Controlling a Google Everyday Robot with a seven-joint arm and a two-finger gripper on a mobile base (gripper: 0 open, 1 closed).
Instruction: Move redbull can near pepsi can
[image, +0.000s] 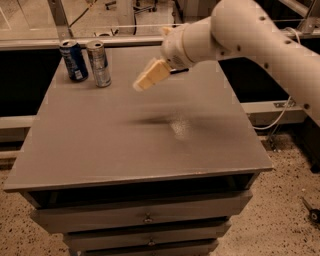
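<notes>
The redbull can (99, 64), slim and silver with blue panels, stands upright at the table's far left. The pepsi can (74, 61), wider and dark blue with white lettering, stands upright just to its left, a small gap between them. My gripper (152, 60) hangs above the table's far middle, to the right of both cans and well apart from them. It is open and holds nothing. One cream finger (150, 75) points down and left toward the cans.
The cans stand on a grey table (150, 150) with drawers below the front edge. A small dark flat object (181, 71) peeks out behind the gripper. A metal post (59, 20) rises behind the cans. A cable (280, 117) hangs at the right.
</notes>
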